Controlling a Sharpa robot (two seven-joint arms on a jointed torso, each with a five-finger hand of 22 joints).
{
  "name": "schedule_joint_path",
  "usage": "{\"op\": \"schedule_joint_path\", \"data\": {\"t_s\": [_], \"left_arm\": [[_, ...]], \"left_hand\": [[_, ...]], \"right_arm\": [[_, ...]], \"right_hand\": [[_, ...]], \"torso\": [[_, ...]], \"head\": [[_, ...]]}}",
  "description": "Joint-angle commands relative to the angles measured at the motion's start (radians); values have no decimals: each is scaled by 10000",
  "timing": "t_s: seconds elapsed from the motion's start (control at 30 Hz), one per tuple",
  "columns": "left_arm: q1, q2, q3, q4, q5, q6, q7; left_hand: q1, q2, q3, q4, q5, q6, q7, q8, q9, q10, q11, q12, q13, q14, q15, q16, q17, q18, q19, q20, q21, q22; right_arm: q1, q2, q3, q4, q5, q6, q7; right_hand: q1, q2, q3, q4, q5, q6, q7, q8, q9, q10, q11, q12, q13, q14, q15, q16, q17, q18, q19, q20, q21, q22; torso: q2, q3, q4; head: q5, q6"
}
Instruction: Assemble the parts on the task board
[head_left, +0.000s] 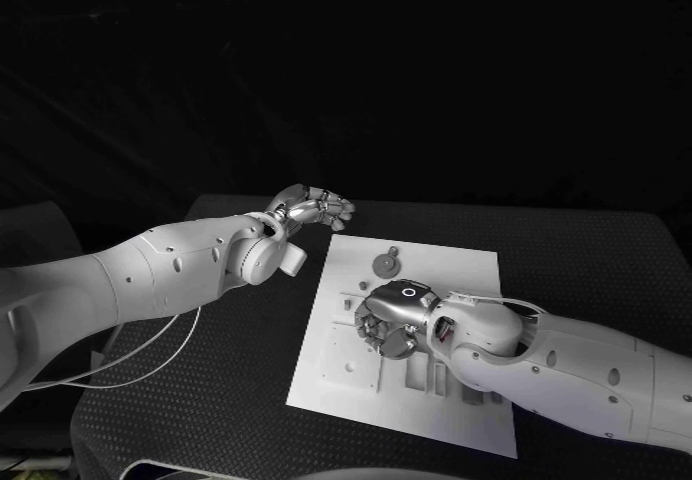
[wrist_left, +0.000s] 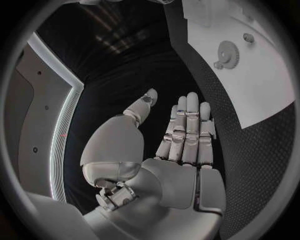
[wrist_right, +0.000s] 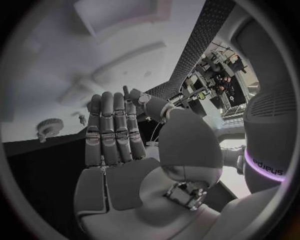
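The white task board (head_left: 469, 275) lies in the middle of the black table. A round gear part (head_left: 387, 263) sits near its far edge, also seen as the gear (wrist_left: 225, 52) and the gear (wrist_right: 49, 126). My right hand (head_left: 392, 318) is low over the board's middle, palm down, fingers pointing at the board. In the right wrist view its fingers (wrist_right: 112, 127) lie straight together and the thumb tip meets the forefinger; whether a small part is pinched there is unclear. My left hand (head_left: 310, 210) hovers beyond the board's far left corner, fingers (wrist_left: 187, 130) straight, holding nothing.
Slots and small raised pieces (head_left: 353, 345) cover the board's near half, partly hidden by my right hand. A small peg (wrist_right: 81, 119) stands beside the gear. Bare black table (head_left: 231, 390) lies left of the board, and more table (head_left: 577, 260) lies to its right.
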Motion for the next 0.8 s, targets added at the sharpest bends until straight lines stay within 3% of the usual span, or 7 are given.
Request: {"op": "schedule_joint_path", "data": {"t_s": [0.03, 0.37, 0.63, 0.8], "left_arm": [[9, 12, 5, 27, 104, 3, 158], [9, 11, 5, 29, 104, 40, 142], [8, 20, 5, 20, 105, 71, 116], [8, 11, 5, 25, 105, 98, 92]], "left_hand": [[14, 51, 47, 21, 33, 8, -30, 4, 9, -71, -9, 32, 17, 73, 8, -44, 13, 21, 27, 16, -42, 3], [13, 54, 53, 29, 34, 7, -30, 3, 8, -76, -7, 30, 17, 74, 11, -58, 21, 18, 27, 19, -51, 4], [10, 54, 55, 36, 34, 1, -29, 0, 6, -83, -4, 27, 17, 75, 13, -71, 29, 15, 26, 21, -59, 6], [7, 57, 57, 42, 34, -3, -27, -2, 5, -86, -2, 26, 17, 76, 14, -79, 34, 14, 26, 22, -64, 7]], "right_arm": [[-32, -14, -26, -13, -347, 130, 53], [-65, 26, -61, -62, -385, 215, 56], [-107, 45, -149, -52, -339, 303, 84], [-111, 29, -176, -47, -319, 389, 86]], "right_hand": [[-22, 70, -20, -68, 51, 37, 45, -52, 15, 52, 5, -39, 17, 72, -21, -56, 18, 62, 72, -3, 27, 15], [-29, 74, -23, -80, 52, 39, 45, -61, 27, 51, 5, -44, 39, 79, -21, -75, 36, 62, 74, -2, 23, 17], [-40, 84, -26, -89, 55, 40, 46, -70, 38, 49, 6, -50, 58, 84, -21, -93, 54, 62, 74, 0, 19, 18], [-45, 89, -29, -95, 56, 39, 47, -75, 44, 46, 6, -54, 69, 86, -21, -104, 63, 62, 73, 0, 16, 18]], "torso": [[-2, 9, -10], [-2, 21, -15], [-3, 10, -19], [-1, 2, -7]], "head": [[36, -24], [71, -46], [106, -109], [61, -129]]}}
